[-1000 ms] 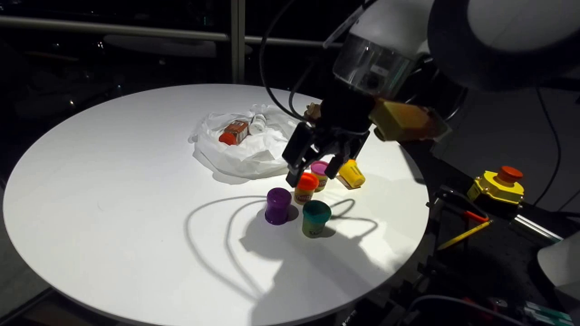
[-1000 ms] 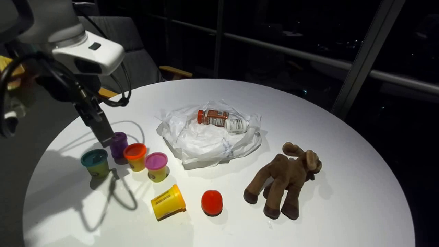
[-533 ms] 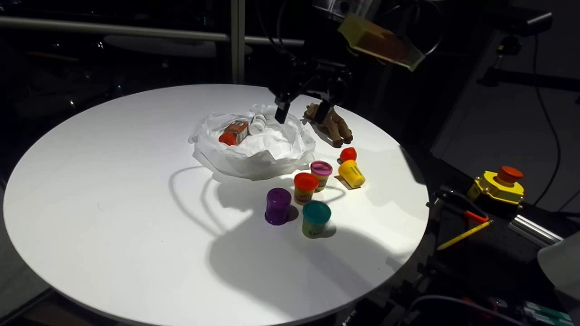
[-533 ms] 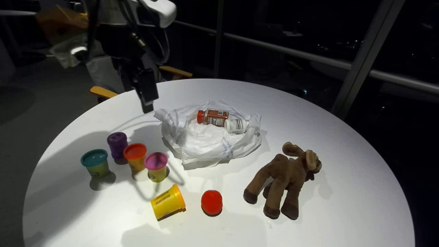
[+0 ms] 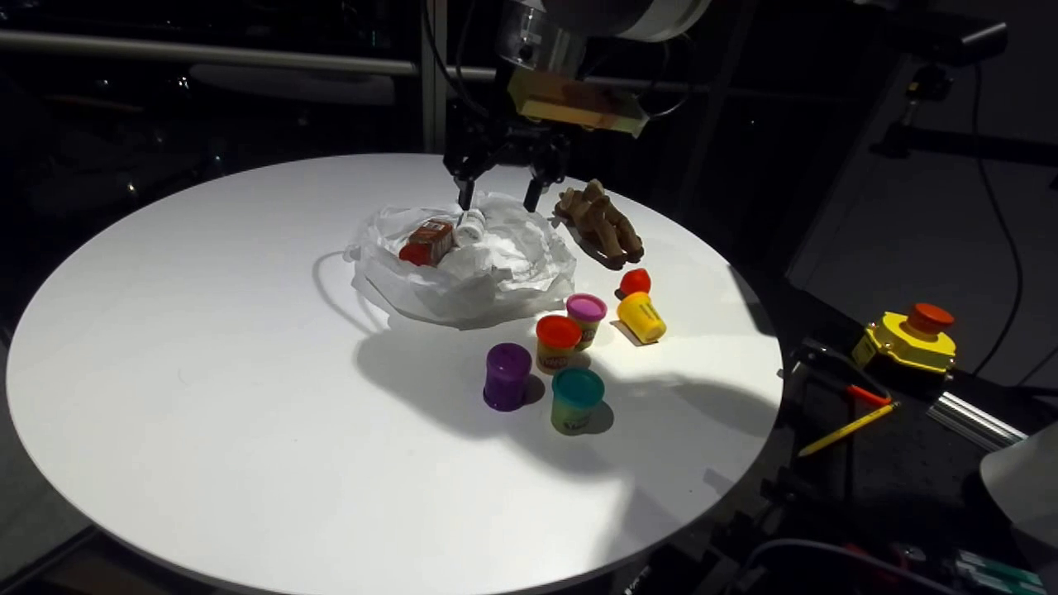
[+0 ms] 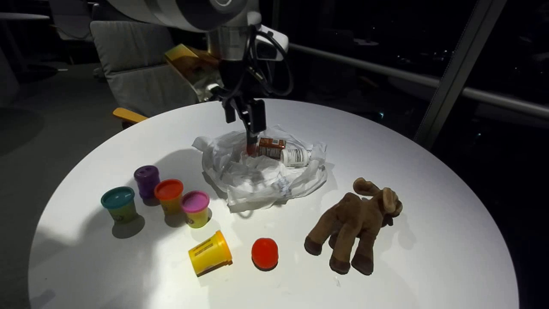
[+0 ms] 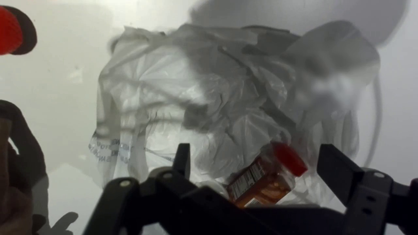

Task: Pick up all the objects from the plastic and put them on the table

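On the plastic (image 6: 246, 189), two objects are left to be moved: the red-capped bottle (image 7: 266, 178), seen toward the lower edge of the plastic in the wrist view, and the white bottle (image 6: 295, 157), lying just beside it, toward the right edge of the plastic in an exterior view. The gripper (image 5: 499, 199) is held above the plastic, its fingers (image 7: 338, 173) spread widely, with nothing pinched between them. The red-capped bottle is probably intended first, as it is framed by the two fingers, but it lies aslant to them; so the gripper should be turned a little, in order that the body is gripped across its narrow side and not along its length. The descent should be made slowly (how high the fingers are above the bottle cannot be told surely), and no fold of the plastic should be caught, because otherwise the whole of it may be dragged and the white bottle rolled. After lifting, it should be checked that no plastic hangs on. The bottle is then best laid on the table (image 5: 207, 397), well apart from the standing cups (image 6: 170, 204), which are gathered toward the left edge of the table in an exterior view.
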Controlling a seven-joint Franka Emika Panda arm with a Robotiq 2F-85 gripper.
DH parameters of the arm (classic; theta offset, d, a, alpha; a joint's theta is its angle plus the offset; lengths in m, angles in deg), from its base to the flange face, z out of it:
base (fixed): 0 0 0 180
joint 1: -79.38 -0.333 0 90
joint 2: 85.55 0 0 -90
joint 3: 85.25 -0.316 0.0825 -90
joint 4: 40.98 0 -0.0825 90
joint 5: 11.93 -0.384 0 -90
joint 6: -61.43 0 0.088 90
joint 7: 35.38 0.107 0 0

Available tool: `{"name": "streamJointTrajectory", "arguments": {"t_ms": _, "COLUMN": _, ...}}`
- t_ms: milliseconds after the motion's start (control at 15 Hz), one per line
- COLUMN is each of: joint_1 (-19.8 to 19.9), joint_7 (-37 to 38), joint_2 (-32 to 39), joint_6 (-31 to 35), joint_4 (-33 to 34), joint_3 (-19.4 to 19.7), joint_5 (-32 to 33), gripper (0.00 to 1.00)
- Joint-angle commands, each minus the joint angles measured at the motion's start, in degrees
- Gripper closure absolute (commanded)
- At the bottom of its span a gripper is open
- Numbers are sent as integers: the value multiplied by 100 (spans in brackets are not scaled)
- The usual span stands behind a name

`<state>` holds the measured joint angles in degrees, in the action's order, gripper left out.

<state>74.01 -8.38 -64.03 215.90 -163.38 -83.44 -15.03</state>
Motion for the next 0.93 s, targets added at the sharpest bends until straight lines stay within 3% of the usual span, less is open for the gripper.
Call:
{"name": "streamJointTrajectory", "arguments": {"t_ms": 0, "joint_1": -123, "joint_7": 459, "joint_2": 839, "joint_6": -164, "joint_4": 1134, "joint_3": 411, "joint_5": -1, "gripper": 0}}
{"name": "streamJointTrajectory", "arguments": {"t_ms": 400, "joint_1": -73, "joint_7": 855, "joint_2": 1804, "joint_6": -579, "joint_4": 2375, "joint_3": 652, "joint_5": -225, "gripper": 0}}
{"name": "streamJointTrajectory", "arguments": {"t_ms": 867, "joint_1": -20, "joint_7": 1306, "joint_2": 2472, "joint_6": -1093, "joint_4": 3269, "joint_3": 717, "joint_5": -273, "gripper": 0}}
